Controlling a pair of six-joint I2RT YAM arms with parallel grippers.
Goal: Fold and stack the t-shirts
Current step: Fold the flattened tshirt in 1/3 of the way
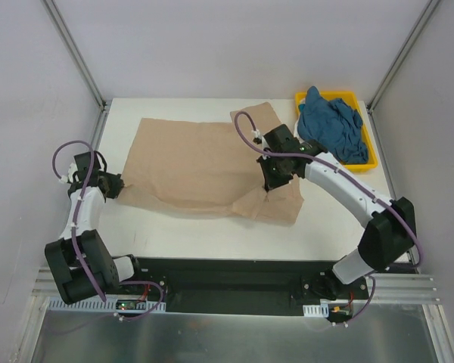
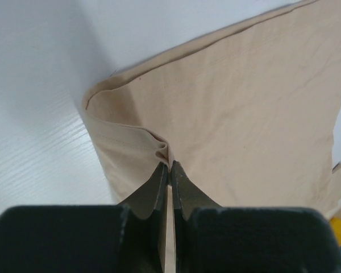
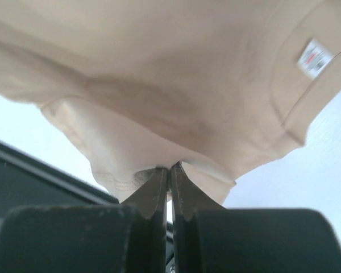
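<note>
The tan-beige t-shirt [image 1: 197, 162] lies spread across the middle of the white table. My left gripper [image 1: 115, 185] is shut on its near left corner; in the left wrist view the hem [image 2: 131, 142] bunches into the closed left gripper [image 2: 169, 166]. My right gripper [image 1: 272, 180] is shut on a fold at the shirt's right side, and that part is lifted. From the right wrist, cloth [image 3: 159, 102] drapes over the right gripper [image 3: 170, 168], with the white neck label [image 3: 315, 57] at upper right. The teal-blue t-shirt [image 1: 331, 125] lies crumpled in the tray.
A yellow plastic tray [image 1: 367, 160] sits at the table's far right corner. Grey enclosure walls stand on both sides and behind. A black base rail [image 1: 234, 283] runs along the near edge, seen too below the lifted cloth in the right wrist view.
</note>
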